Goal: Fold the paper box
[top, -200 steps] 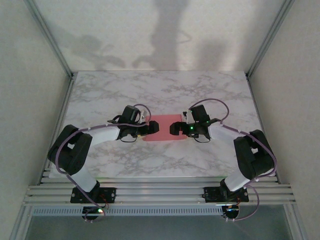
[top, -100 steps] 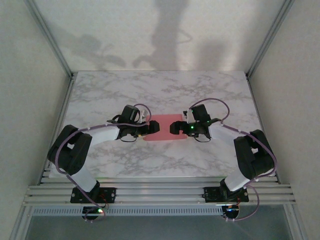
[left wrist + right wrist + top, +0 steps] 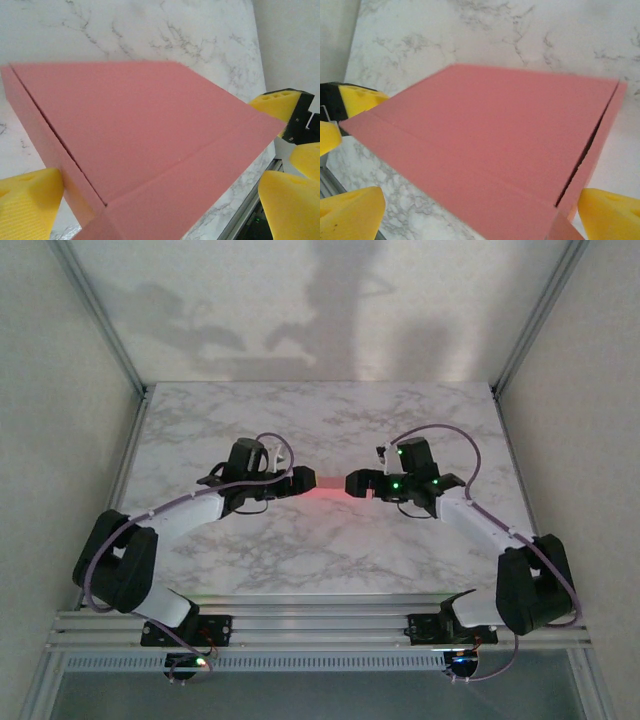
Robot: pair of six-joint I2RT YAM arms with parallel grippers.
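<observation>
My left hand (image 3: 308, 480) and right hand (image 3: 352, 483) are spread wide, straddling opposite ends of the flat pink cardboard box (image 3: 330, 484), which is tilted midway between the marble counter's (image 3: 300, 420) left and right edges.

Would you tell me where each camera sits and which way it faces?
Top external: above and behind the bases, facing down on the marble table; both arms, left gripper and right gripper flanking the paper box.
Left wrist: on the left arm, facing across the box; own yellow fingers at bottom corners.
Right wrist: opposite end, facing back; own fingers likewise.
Shared: both wrist views show the box's pink top.
</observation>
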